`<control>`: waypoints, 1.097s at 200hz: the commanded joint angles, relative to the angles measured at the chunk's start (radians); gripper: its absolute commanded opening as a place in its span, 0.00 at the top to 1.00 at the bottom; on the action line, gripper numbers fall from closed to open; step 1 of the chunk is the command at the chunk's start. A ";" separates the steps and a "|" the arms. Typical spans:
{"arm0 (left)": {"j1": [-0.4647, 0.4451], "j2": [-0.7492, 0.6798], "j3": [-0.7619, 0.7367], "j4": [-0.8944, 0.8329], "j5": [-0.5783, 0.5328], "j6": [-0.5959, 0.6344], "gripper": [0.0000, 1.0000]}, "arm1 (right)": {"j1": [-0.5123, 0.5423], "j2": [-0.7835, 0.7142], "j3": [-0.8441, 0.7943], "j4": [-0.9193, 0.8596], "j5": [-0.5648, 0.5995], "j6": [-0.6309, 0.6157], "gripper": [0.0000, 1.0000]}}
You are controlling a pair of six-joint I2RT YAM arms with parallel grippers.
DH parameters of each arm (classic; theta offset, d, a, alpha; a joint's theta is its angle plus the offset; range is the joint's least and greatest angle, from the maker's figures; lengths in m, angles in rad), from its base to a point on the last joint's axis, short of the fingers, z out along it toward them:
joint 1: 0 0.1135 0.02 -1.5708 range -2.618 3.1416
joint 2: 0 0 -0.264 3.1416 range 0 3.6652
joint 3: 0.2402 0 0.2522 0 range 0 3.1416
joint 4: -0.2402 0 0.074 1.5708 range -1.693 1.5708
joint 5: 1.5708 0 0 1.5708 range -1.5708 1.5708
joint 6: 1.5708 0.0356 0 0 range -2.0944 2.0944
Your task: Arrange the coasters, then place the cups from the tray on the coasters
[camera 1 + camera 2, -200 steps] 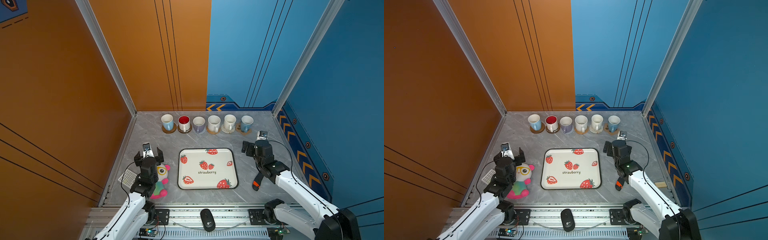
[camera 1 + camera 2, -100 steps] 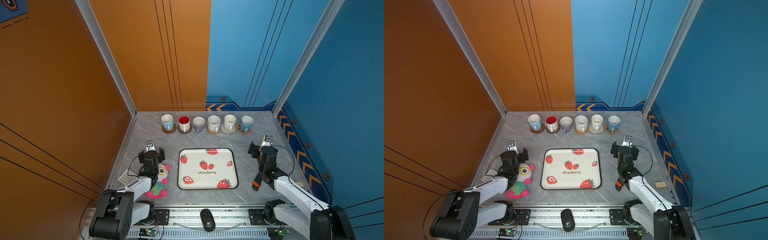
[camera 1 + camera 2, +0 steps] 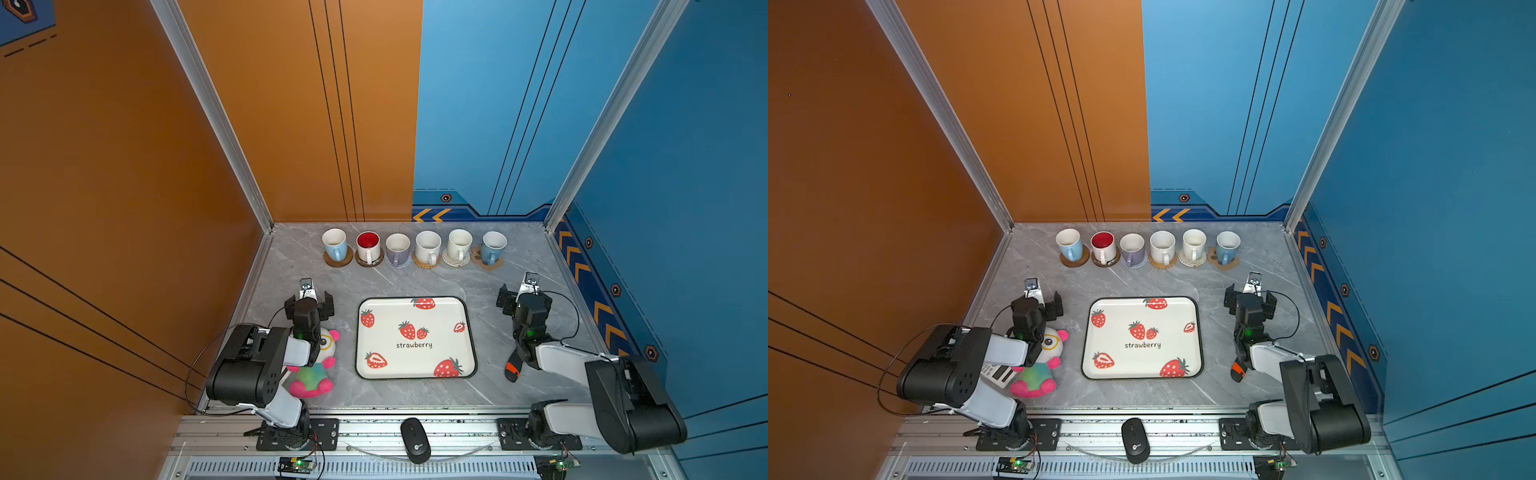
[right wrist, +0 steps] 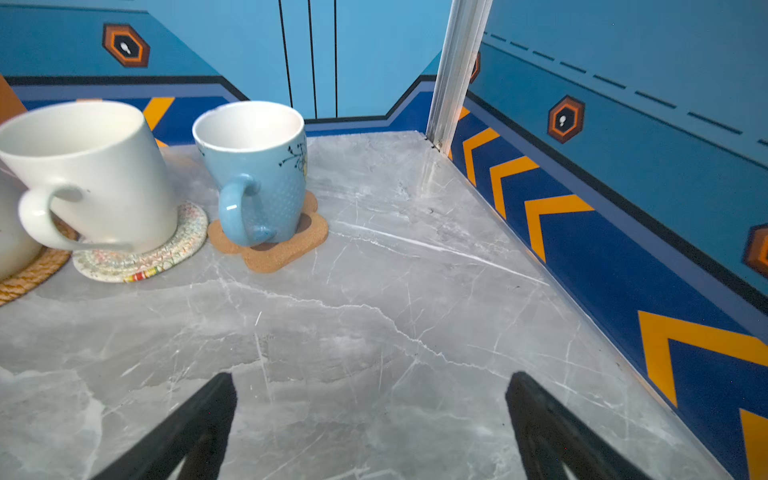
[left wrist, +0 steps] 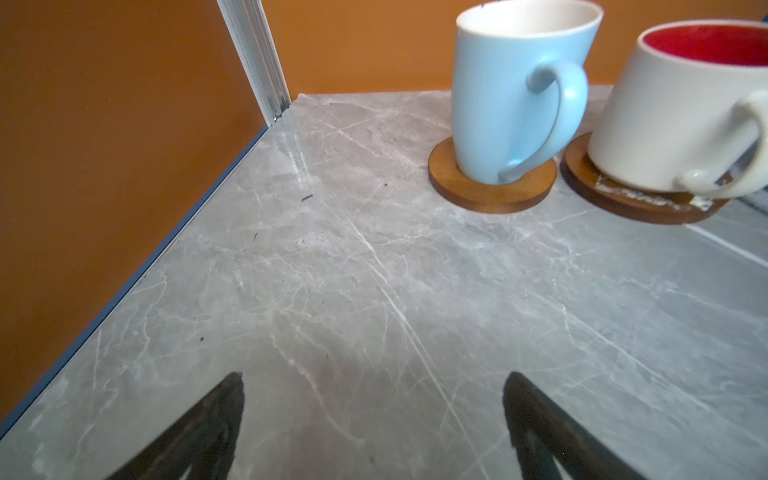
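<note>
Twin high overviews, two low wrist close-ups

Grey, marble-veined bench enclosed by an orange wall along its left edge and half its far edge, blue walls on the remainder, aluminium posts rising from both far corners, and orange chevrons banding the blue base.

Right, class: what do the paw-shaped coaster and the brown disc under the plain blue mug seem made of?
Paw-shaped coaster: likely cork, matte, with a grainy speckled tan surface. Brown disc: probably wood, smooth with a slight sheen, crisp cut edge.
</note>
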 commanded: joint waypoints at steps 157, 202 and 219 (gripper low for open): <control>0.026 -0.003 0.048 -0.027 0.017 -0.009 0.02 | -0.112 0.157 0.031 0.132 -0.240 0.020 0.00; 0.026 -0.004 0.047 -0.026 0.017 -0.009 0.02 | -0.105 0.156 0.040 0.122 -0.229 0.013 0.00; 0.026 -0.004 0.047 -0.026 0.017 -0.009 0.02 | -0.105 0.156 0.040 0.123 -0.230 0.013 0.00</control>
